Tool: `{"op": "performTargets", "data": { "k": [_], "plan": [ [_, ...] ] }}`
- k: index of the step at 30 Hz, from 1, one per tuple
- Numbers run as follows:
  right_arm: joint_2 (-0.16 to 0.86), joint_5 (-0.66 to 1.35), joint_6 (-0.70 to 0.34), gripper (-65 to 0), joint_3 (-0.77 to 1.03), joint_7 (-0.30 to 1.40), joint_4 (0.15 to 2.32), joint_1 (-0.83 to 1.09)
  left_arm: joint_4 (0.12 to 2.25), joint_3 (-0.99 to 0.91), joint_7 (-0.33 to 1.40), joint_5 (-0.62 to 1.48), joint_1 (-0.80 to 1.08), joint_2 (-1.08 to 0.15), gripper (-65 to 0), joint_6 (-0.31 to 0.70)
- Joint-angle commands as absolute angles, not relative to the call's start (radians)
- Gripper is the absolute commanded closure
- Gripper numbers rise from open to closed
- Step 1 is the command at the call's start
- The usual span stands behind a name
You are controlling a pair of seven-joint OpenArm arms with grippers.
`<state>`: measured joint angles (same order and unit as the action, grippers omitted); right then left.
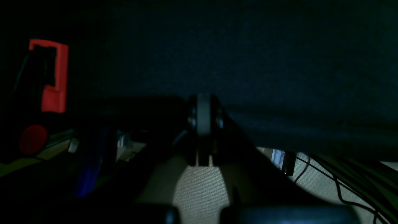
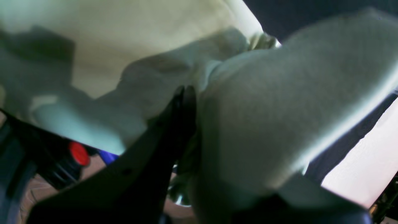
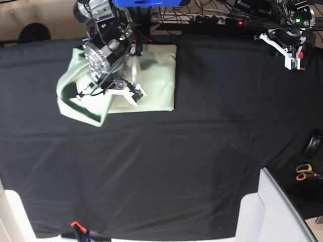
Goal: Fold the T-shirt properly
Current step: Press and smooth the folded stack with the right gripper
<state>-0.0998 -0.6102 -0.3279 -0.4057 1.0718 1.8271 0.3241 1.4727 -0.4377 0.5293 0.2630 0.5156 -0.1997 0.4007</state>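
The T-shirt is showing as soft, matt cotton cloth, its fine knit weave coming through close up in the right wrist view. The black cloth covering the tabletop is looking matt and faintly creased. The right gripper is carrying white, smooth plastic parts below a bare metal disc that is glinting. The scissors are showing orange plastic handles.

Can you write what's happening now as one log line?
right claw: shut on T-shirt | left claw: shut, empty, off to the side
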Motion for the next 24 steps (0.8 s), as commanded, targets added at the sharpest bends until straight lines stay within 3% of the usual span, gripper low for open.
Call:
{"op": "performTargets", "data": {
  "k": [1,24],
  "plan": [
    [-0.108,-0.616,-0.314,-0.1,-0.43,1.059,1.847,0.321,1.486,-0.444,0.513,0.266,0.519,-0.211,0.0,0.398],
    [-0.11,-0.616,-0.298,-0.1,-0.562,1.086,1.779,0.309,1.486,-0.447,0.513,0.266,0.526,-0.211,0.0,0.398]
  ]
}}
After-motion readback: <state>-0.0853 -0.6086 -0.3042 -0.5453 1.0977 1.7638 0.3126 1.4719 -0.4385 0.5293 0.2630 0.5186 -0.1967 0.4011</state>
